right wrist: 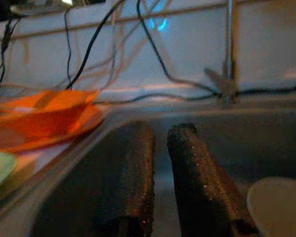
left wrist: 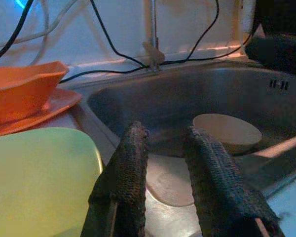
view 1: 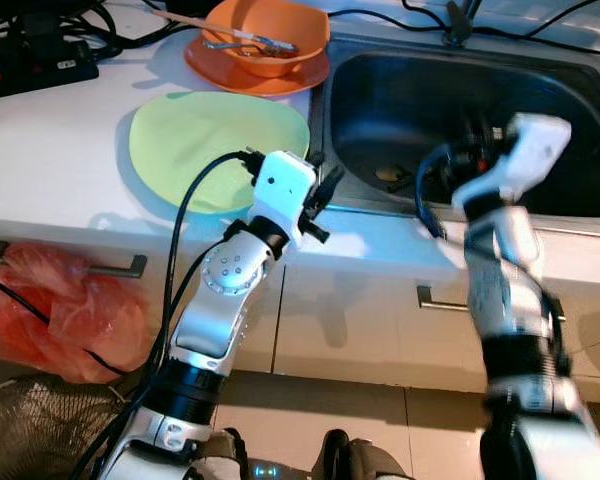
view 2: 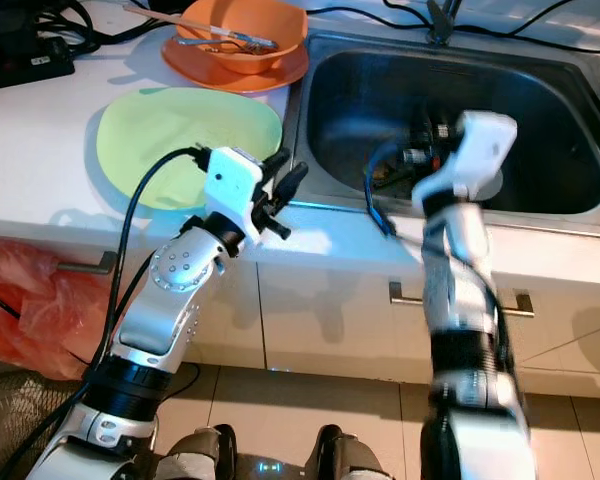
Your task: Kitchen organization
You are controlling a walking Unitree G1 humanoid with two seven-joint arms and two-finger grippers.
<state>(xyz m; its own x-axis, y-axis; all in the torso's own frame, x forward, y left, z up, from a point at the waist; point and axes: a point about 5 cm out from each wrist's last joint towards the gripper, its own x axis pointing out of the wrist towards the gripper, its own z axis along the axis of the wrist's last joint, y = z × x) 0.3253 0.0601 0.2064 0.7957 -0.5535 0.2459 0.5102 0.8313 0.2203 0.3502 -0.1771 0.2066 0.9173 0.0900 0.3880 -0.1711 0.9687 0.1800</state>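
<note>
Left hand (left wrist: 163, 163) hovers at the sink (view 1: 580, 130) edge, fingers slightly apart, empty — right hand (right wrist: 160, 163) hangs over the basin, fingers nearly together. Small beige bowl (left wrist: 228, 132) sits in the sink; green plate (view 1: 215, 145) and orange bowl (view 1: 270, 30) on the white surface (view 1: 50, 150).

White countertop (view 1: 40, 150) with inset stainless sink (view 1: 580, 130) at right, white cabinet fronts (view 1: 370, 330) with bar handles (view 1: 110, 268) below, white wall (left wrist: 187, 24) behind with black cables (left wrist: 108, 39), beige tiled floor (view 1: 330, 410) near.
</note>
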